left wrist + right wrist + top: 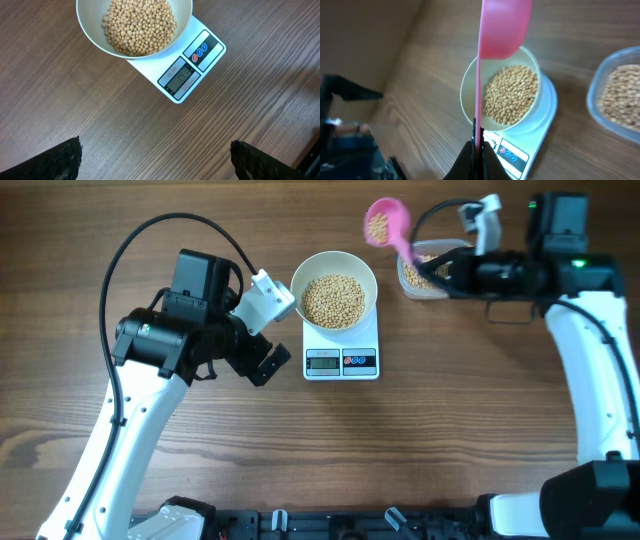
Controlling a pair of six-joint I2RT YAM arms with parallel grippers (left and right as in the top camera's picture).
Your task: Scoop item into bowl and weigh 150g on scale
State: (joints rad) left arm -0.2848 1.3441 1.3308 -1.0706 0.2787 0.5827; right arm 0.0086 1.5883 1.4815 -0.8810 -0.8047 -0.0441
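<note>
One tub (592, 100), partly cut off | scale (340, 363) digits unreadable

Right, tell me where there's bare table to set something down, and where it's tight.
Widest bare table: in front of the scale, between the two arms. Also the far-left corner beyond the left arm. Tight: the open left gripper beside the bowl; far right, the tub, pink scoop and the shut right gripper holding it.

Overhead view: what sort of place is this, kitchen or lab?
Most likely a robot test bench, not a kitchen: a left arm and right arm work at a wood-grain table, with a scale, a bowl of beans and a pink scoop as props.
</note>
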